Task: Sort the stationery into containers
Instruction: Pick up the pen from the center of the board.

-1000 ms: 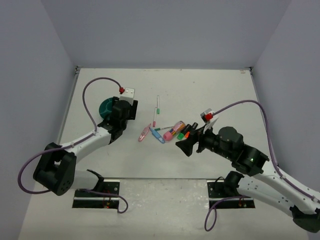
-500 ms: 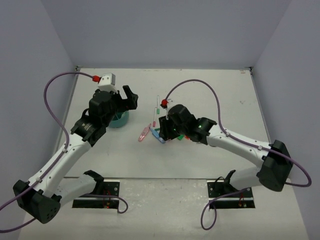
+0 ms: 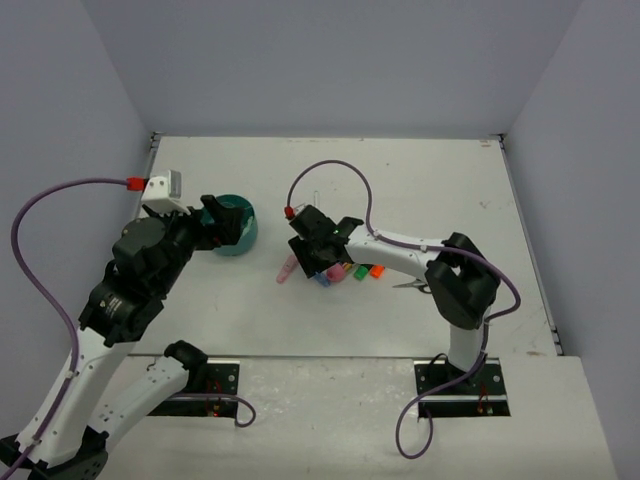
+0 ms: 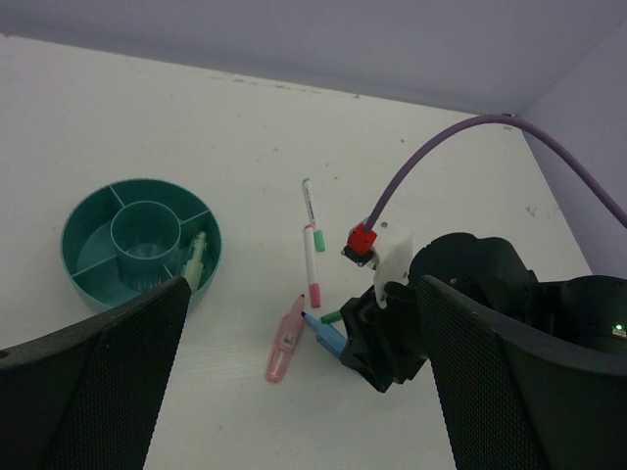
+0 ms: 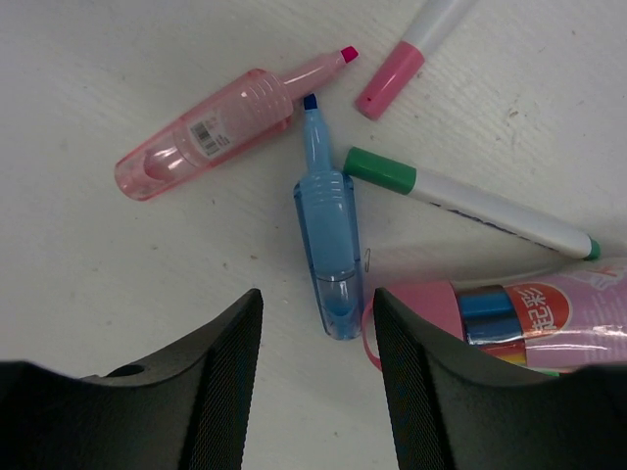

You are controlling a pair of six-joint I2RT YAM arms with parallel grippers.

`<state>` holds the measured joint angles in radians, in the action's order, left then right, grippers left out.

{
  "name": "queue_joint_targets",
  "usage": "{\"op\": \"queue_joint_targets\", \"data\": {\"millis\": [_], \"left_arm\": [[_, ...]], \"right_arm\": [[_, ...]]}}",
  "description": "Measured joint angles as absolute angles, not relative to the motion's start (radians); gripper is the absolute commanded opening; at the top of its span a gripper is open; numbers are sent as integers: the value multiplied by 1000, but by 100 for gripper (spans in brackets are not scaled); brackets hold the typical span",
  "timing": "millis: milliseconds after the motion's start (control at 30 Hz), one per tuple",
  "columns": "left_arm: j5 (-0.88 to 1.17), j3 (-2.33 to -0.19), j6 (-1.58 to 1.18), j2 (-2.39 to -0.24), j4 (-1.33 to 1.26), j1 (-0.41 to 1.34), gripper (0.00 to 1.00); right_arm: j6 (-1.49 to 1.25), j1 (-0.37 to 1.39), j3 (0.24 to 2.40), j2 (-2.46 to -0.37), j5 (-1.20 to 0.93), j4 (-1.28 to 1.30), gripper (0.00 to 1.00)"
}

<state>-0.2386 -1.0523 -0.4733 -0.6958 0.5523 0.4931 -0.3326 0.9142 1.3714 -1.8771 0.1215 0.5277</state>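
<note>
- The stationery pile [image 3: 350,271] is lying right under the right pincer [image 5: 315,311]. A blue highlighter [image 5: 326,235] is pointing ahead, its butt in the gap between the fingers.
- A pink highlighter [image 5: 206,132] is lying ahead-left, a green-capped pen [image 5: 470,208] ahead-right, and a pink tube [image 5: 509,311] just beside the right finger.
- The right pincer's jaws are standing apart, gripping nothing. A second ago it was waiting at the pile's right side; now it is hanging over the left end.
- The teal organiser [image 4: 71,245] is sitting below and left of the left pincer [image 4: 304,286], holding a mint item [image 4: 196,257] in an outer compartment.
- The left pincer is spread wide, released. A second ago it was low against the organiser; now it is hanging high.
- Bare white table [image 3: 420,180] is stretching beyond the pile to the back wall [image 3: 330,70], and between pile and organiser.
</note>
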Motion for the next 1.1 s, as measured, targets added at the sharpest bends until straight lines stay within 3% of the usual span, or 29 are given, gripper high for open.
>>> {"op": "queue_joint_targets", "data": {"millis": [300,567,700,900,1100], "left_arm": [[-213,-1033,-447,-719,594,493,100],[-200,-1016,-429,-713,601,493,100],[-196,-1011,-426,-702,600,493,100],[-188,-980,-426,-689,599,493,100],[-166,-955,-426,-688,593,493,100]], "right_arm": [[-300,915,1414,-1987,142,565,50],[-294,916,1414,-2018,140,568,30],[-299,920,1412,-2018,141,566,29],[-305,925,1398,-2013,141,551,36],[-318,927,1376,-2002,137,525,17]]}}
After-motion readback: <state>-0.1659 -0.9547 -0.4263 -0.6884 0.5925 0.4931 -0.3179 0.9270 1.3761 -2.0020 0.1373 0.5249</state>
